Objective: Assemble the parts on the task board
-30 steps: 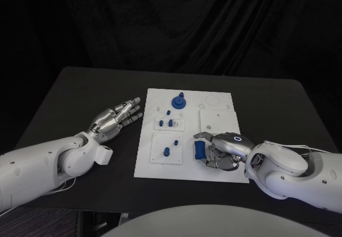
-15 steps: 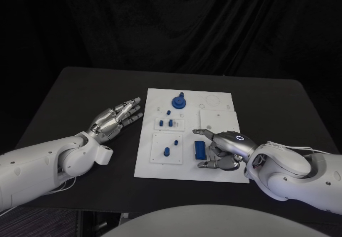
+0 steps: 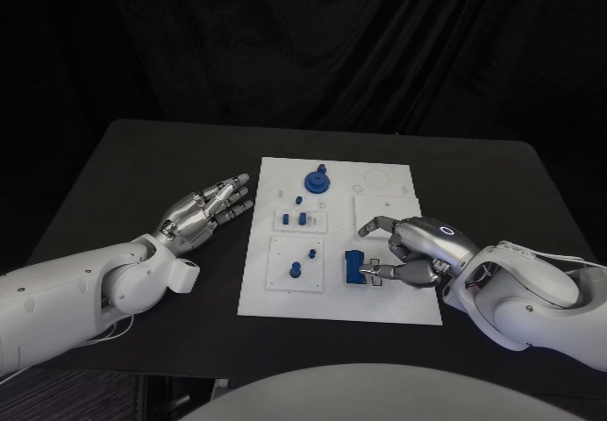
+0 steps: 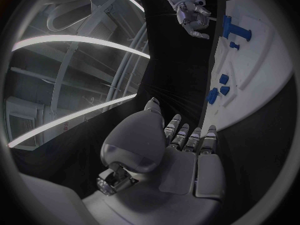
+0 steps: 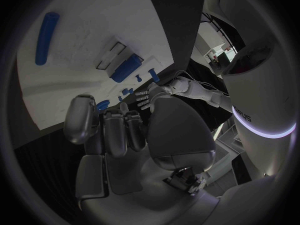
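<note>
head view: long blue part [image 3: 354,267] lies lengthwise toward robot.

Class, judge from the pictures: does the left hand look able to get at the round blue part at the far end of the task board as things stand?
Probably yes. The left hand is held open above the table beside the task board, and nothing stands between it and the round blue part; the right hand works further off.

The right hand [image 3: 411,254] covers part of the task board [image 3: 380,307] beside the long blue block [image 3: 354,267], and whether its fingertips touch that block cannot be told. The small blue pegs [image 3: 298,218] can be told apart. In the right wrist view the hand's own fingers [image 5: 115,130] hide part of the board.
</note>
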### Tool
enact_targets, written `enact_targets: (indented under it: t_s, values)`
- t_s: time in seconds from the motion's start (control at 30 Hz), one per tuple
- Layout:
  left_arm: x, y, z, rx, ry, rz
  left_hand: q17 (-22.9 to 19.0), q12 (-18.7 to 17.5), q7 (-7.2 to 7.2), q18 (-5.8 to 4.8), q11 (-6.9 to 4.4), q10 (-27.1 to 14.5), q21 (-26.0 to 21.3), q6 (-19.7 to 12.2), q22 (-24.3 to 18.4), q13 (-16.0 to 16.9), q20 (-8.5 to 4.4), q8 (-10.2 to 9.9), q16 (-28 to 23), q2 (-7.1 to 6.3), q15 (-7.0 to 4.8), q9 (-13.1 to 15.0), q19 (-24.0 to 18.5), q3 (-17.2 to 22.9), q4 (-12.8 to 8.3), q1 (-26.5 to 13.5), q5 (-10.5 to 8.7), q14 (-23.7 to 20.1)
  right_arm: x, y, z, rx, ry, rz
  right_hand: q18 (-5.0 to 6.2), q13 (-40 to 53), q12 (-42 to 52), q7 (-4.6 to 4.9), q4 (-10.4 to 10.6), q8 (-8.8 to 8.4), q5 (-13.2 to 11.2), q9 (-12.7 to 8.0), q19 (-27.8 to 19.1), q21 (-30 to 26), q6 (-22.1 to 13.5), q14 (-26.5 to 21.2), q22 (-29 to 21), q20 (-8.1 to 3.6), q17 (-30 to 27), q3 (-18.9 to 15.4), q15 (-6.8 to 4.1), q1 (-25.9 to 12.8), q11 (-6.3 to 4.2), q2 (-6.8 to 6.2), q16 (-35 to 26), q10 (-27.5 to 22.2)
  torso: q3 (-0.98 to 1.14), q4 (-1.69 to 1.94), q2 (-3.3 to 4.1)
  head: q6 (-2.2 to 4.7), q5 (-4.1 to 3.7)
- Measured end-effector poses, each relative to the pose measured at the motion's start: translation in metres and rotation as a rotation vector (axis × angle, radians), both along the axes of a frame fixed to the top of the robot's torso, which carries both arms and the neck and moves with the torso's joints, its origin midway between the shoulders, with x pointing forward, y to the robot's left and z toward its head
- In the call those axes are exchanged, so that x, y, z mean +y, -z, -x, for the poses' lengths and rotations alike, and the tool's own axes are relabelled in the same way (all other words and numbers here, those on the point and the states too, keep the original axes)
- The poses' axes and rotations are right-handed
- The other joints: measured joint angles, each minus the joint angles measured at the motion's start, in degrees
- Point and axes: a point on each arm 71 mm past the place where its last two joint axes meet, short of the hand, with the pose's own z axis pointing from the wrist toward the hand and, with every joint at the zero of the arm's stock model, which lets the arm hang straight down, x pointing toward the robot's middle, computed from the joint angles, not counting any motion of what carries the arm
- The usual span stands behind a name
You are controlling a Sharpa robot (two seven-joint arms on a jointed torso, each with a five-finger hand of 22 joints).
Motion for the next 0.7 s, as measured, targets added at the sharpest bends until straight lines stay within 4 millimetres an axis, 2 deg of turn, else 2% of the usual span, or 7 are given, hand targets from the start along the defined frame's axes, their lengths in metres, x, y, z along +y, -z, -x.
enact_targets:
  t_s: [0.1, 0.17, 0.33, 0.47, 0.53, 0.57, 0.7]
  values:
    - [0.000, 0.000, 0.000, 0.000, 0.000, 0.000, 0.0, 0.0, 0.00, -0.01, 0.00, 0.0, 0.0, 0.0, 0.0, 0.0, 0.01, 0.0, 0.0, 0.00, 0.00, 0.0, 0.0, 0.0, 0.0, 0.0, 0.00, 0.0, -0.007, -0.005, -0.002, -0.001, 0.023, 0.009, -0.03, 0.0, 2.2, -0.59, 0.0, 4.88, 2.7, 2.2, 1.3, 2.9, 6.7, 0.0, 0.0, 0.13, 0.0, -0.6, 0.00, -1.0, -0.30, 1.70, 1.2, 0.3, 0.00, 0.03, -0.04, 0.00, -0.03]
    - [0.000, 0.000, 0.000, 0.000, 0.000, 0.001, 0.0, 0.0, 0.00, 0.00, 0.00, 0.0, 0.0, 0.0, 0.1, 0.0, 0.21, 0.0, 0.0, 0.00, 0.00, 0.0, 0.2, 0.0, 0.0, 0.0, 0.00, 0.0, -0.013, -0.011, -0.005, -0.002, 0.042, 0.021, -1.06, 0.0, 3.0, -1.36, 0.1, 7.06, 5.1, 3.4, 1.7, 5.1, 12.4, 0.0, 0.0, -0.28, 0.0, -0.8, 0.00, -1.5, -0.42, 2.59, 2.1, 0.2, -0.01, 0.03, -0.05, 0.00, -0.01]
    - [0.001, 0.000, 0.001, 0.000, -0.002, 0.000, 0.0, 0.0, 0.00, 0.00, 0.00, 0.0, 0.0, 0.0, 0.1, 0.0, 0.22, 0.0, 0.0, 0.00, 0.00, 0.1, 0.2, 0.0, 0.0, 0.0, 0.00, 0.0, -0.031, -0.030, -0.016, 0.020, 0.124, 0.081, -1.44, 0.0, 3.1, -3.11, 0.2, 7.16, 13.7, 5.0, 2.1, 9.4, 20.7, 0.0, 0.0, -0.76, 0.0, -0.9, -1.27, -2.3, -1.96, 3.33, 3.4, 0.3, -0.10, 0.02, -0.07, 0.00, -0.41]
    - [0.000, -0.001, 0.001, 0.000, -0.001, 0.001, 0.0, 0.3, 0.00, 0.00, 0.00, 0.0, 0.0, 0.0, 0.2, 0.0, 0.22, 0.0, 0.0, 0.00, 0.00, 0.1, 0.2, 0.0, 0.0, 0.0, 0.00, 0.0, -0.044, -0.035, -0.019, 0.075, 0.199, 0.146, -2.32, 0.0, 3.1, -4.28, -0.1, 6.83, 14.7, 6.9, 2.0, 13.0, 24.5, 0.0, 0.0, -1.87, 0.0, -0.6, -2.28, -2.3, -3.07, 3.33, 4.0, 0.2, -0.12, 0.02, 0.03, 0.00, -0.90]
    - [0.000, -0.001, 0.002, 0.000, -0.001, 0.002, 0.0, 0.3, 0.00, 0.00, 0.00, 0.0, 0.0, 0.0, 0.2, 0.0, 0.22, 0.0, 0.0, 0.00, 0.00, 0.1, 0.2, 0.0, 0.0, 0.0, 0.00, 0.0, -0.048, -0.034, -0.020, 0.112, 0.230, 0.183, -2.68, 0.0, 3.1, -4.84, -0.2, 6.63, 15.5, 8.0, 2.1, 14.5, 25.6, 0.0, 0.0, -2.04, 0.0, -0.5, -2.51, -2.3, -3.08, 3.33, 4.0, 0.2, -0.11, 0.02, 0.08, 0.00, -1.08]
    - [0.000, -0.001, 0.002, 0.000, -0.001, 0.002, 0.0, 0.3, 0.00, 0.00, 0.00, 0.0, 0.0, 0.0, 0.2, 0.0, 0.21, 0.0, 0.0, 0.00, 0.00, 0.1, 0.2, 0.0, 0.0, 0.0, 0.00, 0.0, -0.049, -0.032, -0.020, 0.126, 0.240, 0.197, -3.20, 0.0, 3.1, -4.87, -0.1, 6.35, 16.0, 8.3, 2.1, 14.8, 25.8, 0.0, 0.0, -2.29, 0.0, -0.4, -2.84, -2.3, -3.08, 3.33, 4.0, 0.2, -0.11, 0.01, 0.10, 0.00, -1.20]
    - [-0.001, -0.001, 0.001, -0.001, 0.000, 0.002, 0.0, 0.3, 0.00, 0.00, 0.00, 0.0, 0.0, 0.0, 0.2, 0.1, 0.21, 0.0, 0.0, 0.00, 0.00, 0.1, 0.2, 0.0, 0.0, 0.0, 0.00, 0.0, -0.054, -0.027, -0.022, 0.178, 0.280, 0.261, -3.19, 0.0, 3.1, -4.87, -0.1, 5.89, 17.5, 9.6, 1.9, 14.9, 25.8, 0.0, 0.0, -2.56, 0.0, 0.1, -2.84, -2.5, -3.08, 3.08, 4.0, 0.2, -0.14, 0.07, 0.13, 0.00, -1.75]
